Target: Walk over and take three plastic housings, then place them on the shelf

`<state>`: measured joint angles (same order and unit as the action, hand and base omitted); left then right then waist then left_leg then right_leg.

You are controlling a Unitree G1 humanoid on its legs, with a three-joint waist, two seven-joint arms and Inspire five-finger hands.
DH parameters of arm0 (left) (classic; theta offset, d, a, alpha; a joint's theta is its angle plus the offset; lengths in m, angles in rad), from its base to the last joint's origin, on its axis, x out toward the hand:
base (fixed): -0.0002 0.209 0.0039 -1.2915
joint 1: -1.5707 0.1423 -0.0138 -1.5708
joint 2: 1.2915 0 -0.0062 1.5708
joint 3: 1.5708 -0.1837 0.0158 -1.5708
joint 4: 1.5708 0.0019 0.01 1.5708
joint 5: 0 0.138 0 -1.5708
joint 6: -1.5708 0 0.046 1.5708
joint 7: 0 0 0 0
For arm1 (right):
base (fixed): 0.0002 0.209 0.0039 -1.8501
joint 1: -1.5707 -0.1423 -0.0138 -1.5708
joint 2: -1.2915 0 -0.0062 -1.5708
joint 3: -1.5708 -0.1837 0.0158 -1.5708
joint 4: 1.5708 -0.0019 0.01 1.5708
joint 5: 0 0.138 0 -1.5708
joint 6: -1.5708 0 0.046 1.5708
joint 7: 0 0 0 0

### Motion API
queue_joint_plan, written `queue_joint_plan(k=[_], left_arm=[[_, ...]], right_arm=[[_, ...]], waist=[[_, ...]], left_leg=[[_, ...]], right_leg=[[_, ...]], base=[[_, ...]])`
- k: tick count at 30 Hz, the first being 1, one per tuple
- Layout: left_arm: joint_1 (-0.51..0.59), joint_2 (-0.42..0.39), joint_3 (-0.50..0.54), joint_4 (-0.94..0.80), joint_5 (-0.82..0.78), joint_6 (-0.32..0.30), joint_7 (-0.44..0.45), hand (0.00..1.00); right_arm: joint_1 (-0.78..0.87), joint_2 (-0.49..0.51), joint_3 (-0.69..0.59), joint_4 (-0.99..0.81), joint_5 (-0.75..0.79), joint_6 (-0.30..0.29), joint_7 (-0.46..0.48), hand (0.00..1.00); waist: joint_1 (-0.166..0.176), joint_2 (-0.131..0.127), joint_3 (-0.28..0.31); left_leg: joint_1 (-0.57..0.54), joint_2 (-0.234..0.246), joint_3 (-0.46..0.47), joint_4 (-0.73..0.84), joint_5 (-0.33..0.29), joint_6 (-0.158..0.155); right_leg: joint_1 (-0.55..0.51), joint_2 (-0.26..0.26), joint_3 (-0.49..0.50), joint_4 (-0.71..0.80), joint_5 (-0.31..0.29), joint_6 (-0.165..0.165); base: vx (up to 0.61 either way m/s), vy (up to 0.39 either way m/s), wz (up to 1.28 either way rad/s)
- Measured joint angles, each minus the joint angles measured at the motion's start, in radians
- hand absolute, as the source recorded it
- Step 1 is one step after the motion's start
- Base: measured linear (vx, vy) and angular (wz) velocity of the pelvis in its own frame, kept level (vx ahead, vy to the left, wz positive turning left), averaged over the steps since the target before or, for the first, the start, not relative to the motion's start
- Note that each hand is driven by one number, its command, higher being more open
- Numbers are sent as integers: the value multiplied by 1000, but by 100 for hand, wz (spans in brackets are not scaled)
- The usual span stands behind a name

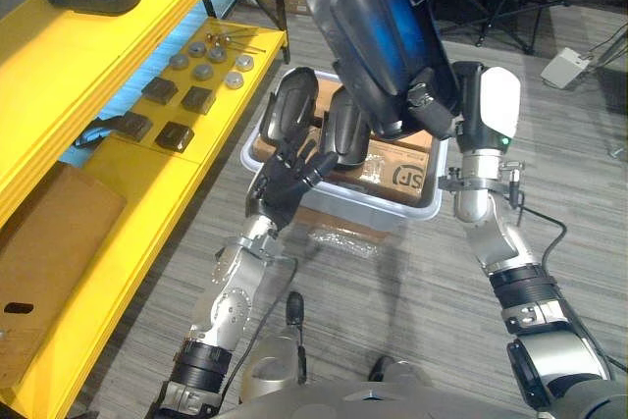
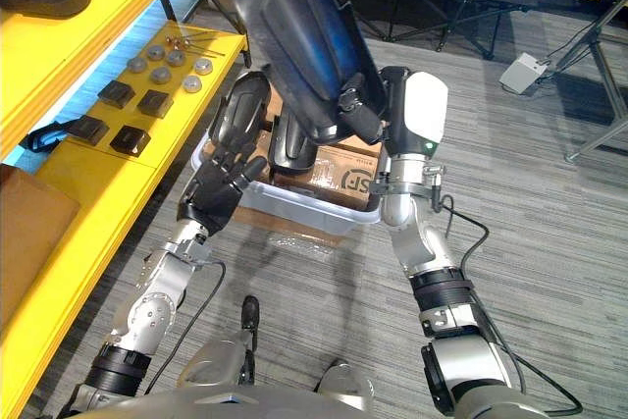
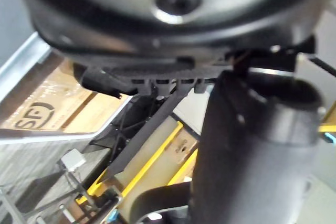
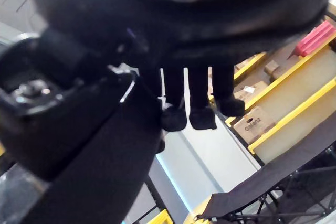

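Grey striped floor runs beneath a yellow shelf that fills 7 to 11 o'clock. Black folding stands crowd 1 o'clock. A pale plastic bin sits on the floor at centre, lined with brown cardboard. Two standing housings, dark and rounded, are upright at its 10 o'clock corner. Small metal discs and black blocks lie on the shelf at 10 o'clock.

At 2 o'clock the right hand has its fingers curled tight over the edge of a glossy housing. This one is large, smooth and dark, and is held above the bin toward 12 o'clock. The left hand is at the bin's 8 o'clock rim just below the standing housings, fingers spread loose and gripping nothing.
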<state>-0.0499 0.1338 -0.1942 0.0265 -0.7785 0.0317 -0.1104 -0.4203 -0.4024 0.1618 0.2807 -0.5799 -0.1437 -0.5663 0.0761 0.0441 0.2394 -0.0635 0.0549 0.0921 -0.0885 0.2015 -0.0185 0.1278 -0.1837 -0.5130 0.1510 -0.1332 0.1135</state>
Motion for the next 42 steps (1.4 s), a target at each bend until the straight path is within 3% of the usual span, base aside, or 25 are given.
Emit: queue_joint_plan(k=[10,17,26,31,41,42], left_arm=[[1,34,-80,106,42,18,83,100],[5,25,-80,101,-55,1,55,100],[7,20,-62,47,-122,-27,40,100],[7,21,-62,39,-118,4,12,100],[47,-15,-16,1,-31,80,-8,100],[61,-17,-17,1,-30,84,-9,0]], right_arm=[[103,164,181,62,47,-43,46,0],[175,173,195,80,53,-43,59,0],[240,181,243,104,39,-43,31,0],[240,181,239,103,37,-45,-37,0],[226,169,203,87,48,-116,-31,0],[226,170,204,72,49,-126,-26,0]], waist=[[16,-15,-50],[28,-28,-67],[12,-40,-84],[13,-41,-90],[4,-20,-105],[4,-15,-108]], left_leg=[[4,-1,-9,0,0,0],[4,-12,-11,0,0,0],[8,-6,-13,0,-5,-1],[8,-7,-12,0,-9,-6],[13,-12,-14,2,-2,3],[13,-11,-14,0,-2,3]], right_leg=[[36,20,-5,-61,30,2],[57,21,-9,-104,52,5],[62,28,-8,-106,53,3],[62,29,-7,-106,54,3],[63,28,-8,-100,54,3],[61,28,-8,-100,53,2]], base=[[4,-17,3],[0,-2,1],[-27,-8,0],[-7,-2,0],[0,0,0],[0,0,0]])
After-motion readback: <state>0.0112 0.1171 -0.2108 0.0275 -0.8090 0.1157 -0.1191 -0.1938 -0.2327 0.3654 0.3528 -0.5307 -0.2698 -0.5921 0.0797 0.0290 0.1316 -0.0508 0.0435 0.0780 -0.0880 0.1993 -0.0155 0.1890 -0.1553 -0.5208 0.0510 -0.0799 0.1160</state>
